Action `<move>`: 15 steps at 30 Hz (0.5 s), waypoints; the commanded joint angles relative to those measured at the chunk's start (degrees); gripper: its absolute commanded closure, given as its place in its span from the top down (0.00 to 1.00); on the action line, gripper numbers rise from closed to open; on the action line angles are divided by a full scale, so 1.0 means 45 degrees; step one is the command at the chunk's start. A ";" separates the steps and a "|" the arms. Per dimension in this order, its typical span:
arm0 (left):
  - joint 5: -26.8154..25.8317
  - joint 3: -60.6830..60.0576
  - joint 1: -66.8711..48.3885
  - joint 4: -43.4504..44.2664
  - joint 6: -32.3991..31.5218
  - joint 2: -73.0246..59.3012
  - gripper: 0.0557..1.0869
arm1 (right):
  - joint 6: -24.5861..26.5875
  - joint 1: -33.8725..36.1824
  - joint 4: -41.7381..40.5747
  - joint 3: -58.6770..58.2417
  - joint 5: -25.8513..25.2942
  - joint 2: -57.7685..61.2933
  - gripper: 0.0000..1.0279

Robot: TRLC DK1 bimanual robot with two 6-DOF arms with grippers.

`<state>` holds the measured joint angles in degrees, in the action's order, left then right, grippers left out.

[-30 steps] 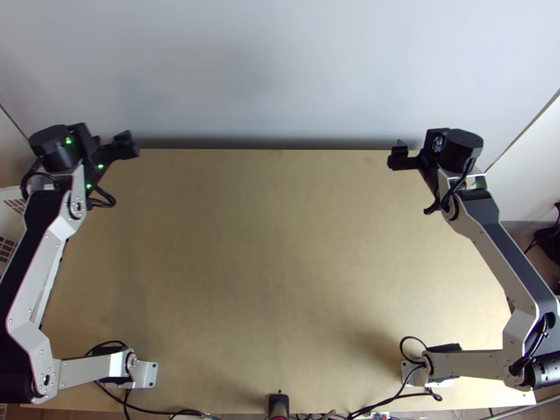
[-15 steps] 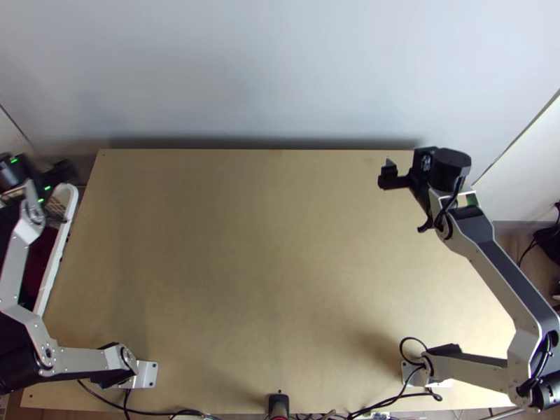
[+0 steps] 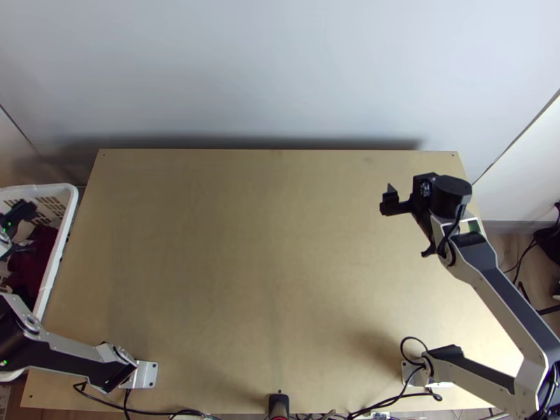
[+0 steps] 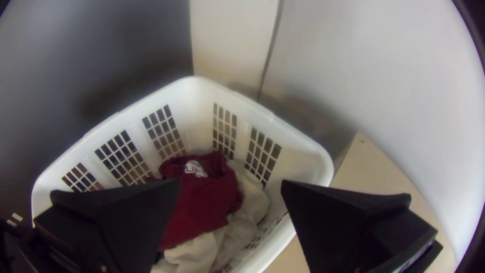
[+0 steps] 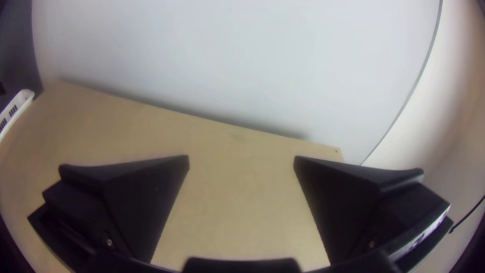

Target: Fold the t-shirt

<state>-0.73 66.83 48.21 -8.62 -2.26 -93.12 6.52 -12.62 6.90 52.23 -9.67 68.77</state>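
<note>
The left pincer [image 4: 231,183] has gone toward the near edge; it is above the white basket [image 4: 194,98], beside the left edge of the tabletop [image 3: 280,280]; the right pincer [image 5: 241,158] has moved slightly from the far right corner; both are wide open and empty. The dark red t-shirt [image 4: 202,202] lies bunched inside the basket; it is probably light and soft; best pinch it near its white print [image 4: 196,168]; I count one basket, one t-shirt, at least one pale cloth [image 4: 252,199].
</note>
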 commanded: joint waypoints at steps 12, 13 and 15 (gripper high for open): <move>-0.0189 0.0462 0.2198 0.1506 0.0757 -0.4228 0.94 | 0.0796 -0.0574 0.0245 -0.0669 -0.0605 -0.0869 0.93; -0.0189 0.0501 0.2256 0.1604 0.0815 -0.4443 0.94 | 0.0796 -0.0652 0.0245 -0.0610 -0.0683 -0.0810 0.93; -0.0189 0.0599 0.2335 0.1779 0.0991 -0.4814 0.94 | 0.0816 -0.0906 0.0225 -0.0512 -0.0937 -0.0713 0.93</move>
<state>-1.50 68.03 56.64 -2.79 0.47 -108.53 9.54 -14.61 8.03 48.97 -11.77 64.73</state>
